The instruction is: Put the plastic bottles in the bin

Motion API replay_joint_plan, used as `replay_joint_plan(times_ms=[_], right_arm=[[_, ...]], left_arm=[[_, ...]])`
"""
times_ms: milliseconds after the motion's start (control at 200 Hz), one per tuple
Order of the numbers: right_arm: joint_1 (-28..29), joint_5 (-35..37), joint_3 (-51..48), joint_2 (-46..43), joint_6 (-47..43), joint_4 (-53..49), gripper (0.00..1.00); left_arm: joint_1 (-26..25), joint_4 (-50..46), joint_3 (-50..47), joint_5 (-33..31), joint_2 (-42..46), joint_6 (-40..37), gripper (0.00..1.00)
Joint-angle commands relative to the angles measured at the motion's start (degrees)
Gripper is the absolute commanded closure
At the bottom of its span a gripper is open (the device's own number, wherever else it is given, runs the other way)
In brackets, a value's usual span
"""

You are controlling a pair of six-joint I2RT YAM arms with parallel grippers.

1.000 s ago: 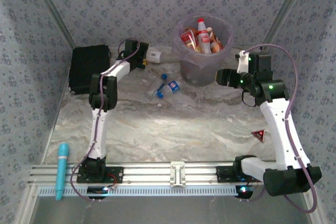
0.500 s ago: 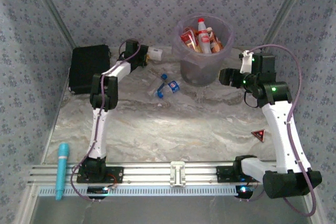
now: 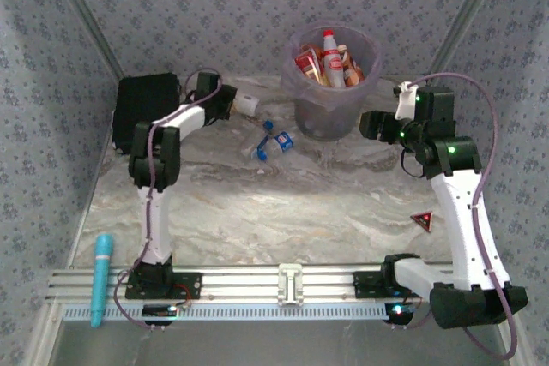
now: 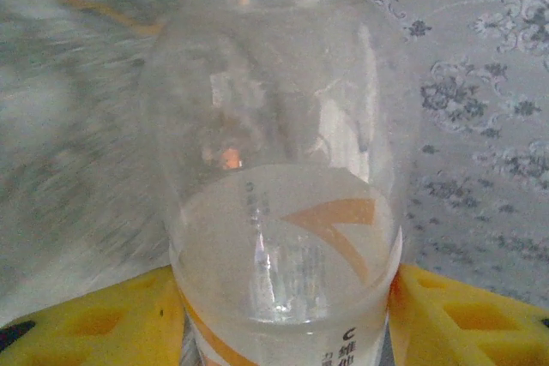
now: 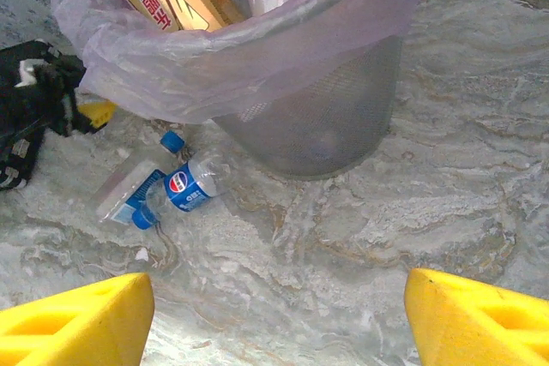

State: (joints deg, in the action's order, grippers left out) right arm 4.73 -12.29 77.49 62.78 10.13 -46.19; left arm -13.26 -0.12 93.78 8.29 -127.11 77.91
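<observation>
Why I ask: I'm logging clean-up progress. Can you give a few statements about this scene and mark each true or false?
1. The left gripper grips a white bottle. True.
2. The bin is empty. False: it holds several bottles.
3. Two blue-labelled bottles lie on the table beside the bin. True.
4. The right gripper holds a bottle. False: it is open, with nothing in it.
5. The teal tool lies in the bin. False: it lies at the near left edge.
</observation>
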Motion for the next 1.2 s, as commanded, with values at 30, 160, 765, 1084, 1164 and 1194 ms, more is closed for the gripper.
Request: replay_joint_plan(times_ms=[30,160,765,1084,1164,1194], right_arm=[[0.1,-2.36,1.52,0.14,0.15,-0.41,0.22],[2.27,-4.54,2.85,1.21,-0.14,-0.39,0.22],[25.06,-18.11,23.05,26.85,-5.06,-1.22,0.1],[26.14,-26.72,28.96,39.2,-5.79,-2.59,0.07],[26.25,-28.43,29.33,40.67,-5.43,-2.11,0.07],[26.35,-29.53,29.22,41.11,-5.04,-1.64,0.07]], left_arm=[[1.2,2.11,-9.21,-0.84,12.27,-7.87,0.41],[1.78,0.47,-16.4,1.12,21.88,-14.64,0.41],[0.42,4.81,-30.1,39.89,43.78,-30.9,0.44],[-3.09,6.93,-30.17,42.7,45.68,-31.16,0.45],[-3.18,7.38,-30.21,42.5,45.93,-31.02,0.45],[-3.25,7.69,-30.23,42.18,46.02,-30.78,0.45]])
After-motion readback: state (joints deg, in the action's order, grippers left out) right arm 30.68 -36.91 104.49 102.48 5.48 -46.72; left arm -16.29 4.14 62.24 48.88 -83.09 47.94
